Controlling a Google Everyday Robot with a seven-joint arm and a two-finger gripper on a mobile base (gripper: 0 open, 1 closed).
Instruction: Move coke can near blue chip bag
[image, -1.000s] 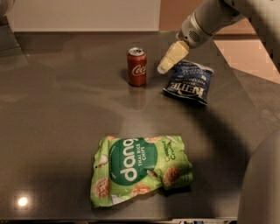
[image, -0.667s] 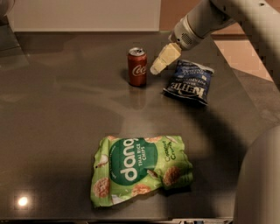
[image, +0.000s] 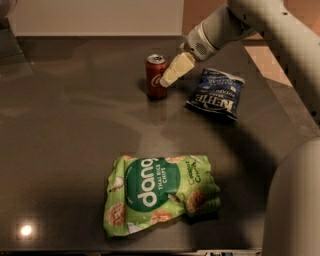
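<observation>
The coke can (image: 156, 76), red with a silver top, stands upright on the dark table toward the back centre. The blue chip bag (image: 215, 93) lies flat to the can's right, a short gap away. My gripper (image: 167, 79) reaches in from the upper right; its cream-coloured fingers (image: 176, 69) point down-left and end right beside the can's right side, overlapping it in view. I cannot tell whether it touches the can.
A large green "dang" rice chips bag (image: 159, 192) lies at the front centre of the table (image: 65, 140). My arm (image: 260, 30) crosses the upper right, and part of my body (image: 295, 205) fills the lower right. The table's right edge runs beside the blue bag.
My gripper has moved left and slightly down, from above the blue bag's left edge to right beside the can. The can and both bags have not moved.
</observation>
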